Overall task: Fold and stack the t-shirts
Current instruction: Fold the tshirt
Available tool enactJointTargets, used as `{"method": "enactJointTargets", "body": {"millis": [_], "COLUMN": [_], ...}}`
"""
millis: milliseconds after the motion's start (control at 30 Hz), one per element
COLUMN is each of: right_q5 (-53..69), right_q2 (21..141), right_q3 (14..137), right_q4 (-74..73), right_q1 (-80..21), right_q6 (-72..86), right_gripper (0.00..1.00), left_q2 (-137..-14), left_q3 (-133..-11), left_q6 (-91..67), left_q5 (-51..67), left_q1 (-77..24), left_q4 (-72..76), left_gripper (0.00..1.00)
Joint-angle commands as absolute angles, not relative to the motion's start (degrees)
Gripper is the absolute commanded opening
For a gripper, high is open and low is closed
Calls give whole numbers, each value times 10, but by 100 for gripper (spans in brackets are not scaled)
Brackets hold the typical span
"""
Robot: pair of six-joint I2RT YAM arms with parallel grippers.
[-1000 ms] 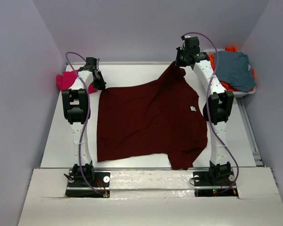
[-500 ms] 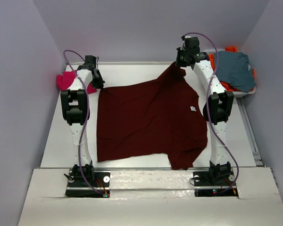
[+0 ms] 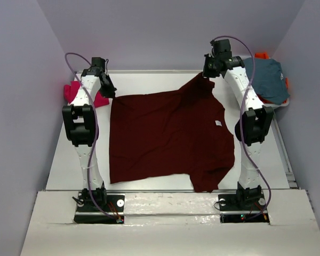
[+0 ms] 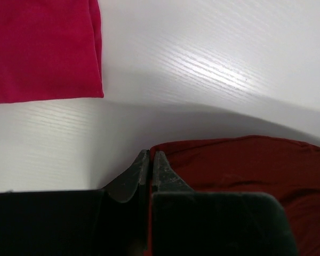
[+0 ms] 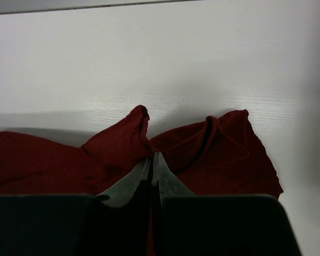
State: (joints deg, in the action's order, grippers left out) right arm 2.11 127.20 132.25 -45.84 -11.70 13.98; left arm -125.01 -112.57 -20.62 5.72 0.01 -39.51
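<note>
The maroon t-shirt point(image 3: 168, 138) lies spread over the middle of the white table point(image 3: 74, 154), with its near edge close to the arm bases and its far edge held by both arms. It is soft, light cloth with no stiffness. It sags and wrinkles wherever it is not supported, and one layer slides easily over another. The best places to hold it are therefore corners and hems, with a firm pinch and the cloth kept a little stretched between the two holds.

The left gripper point(image 4: 151, 160) has its fingers pressed together on the far left corner of the shirt. The right gripper point(image 5: 152, 160) is also closed and pinches a bunched ridge of the far right edge (the cloth rises in two small humps beside its fingers). The folded pink t-shirt point(image 4: 42, 48) lies apart at the far left. A grey-blue garment point(image 3: 266, 77) lies on an orange garment point(image 3: 261, 55) at the far right.

Compared with one second ago, the left arm reaches slightly farther back, the right arm has moved to the right, and both stand higher. The left arm now covers more of the pink shirt, and the far edge between the two holds looks straighter. The body of the shirt has hardly moved.
</note>
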Motion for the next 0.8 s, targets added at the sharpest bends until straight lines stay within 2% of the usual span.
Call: {"method": "enactJointTargets", "body": {"millis": [0,433,767], "right_q5": [19,73,50], "right_q2": [1229,1198,1169], "right_q3": [1332,1286,1223], "right_q4": [-509,-628,-685], "right_q1": [-119,-119,-119], "right_q6": [148,180,196], "right_gripper": [7,7,7], "left_q2": [-1201,-1125,-1071], "left_q3": [-1116,-994,-930], "left_q6": [-214,-238,-241], "left_q5": [74,116,105], "left_q1": [-1,-6,-6], "left_q4": [-432,-419,-417], "left_gripper": [6,6,6]}}
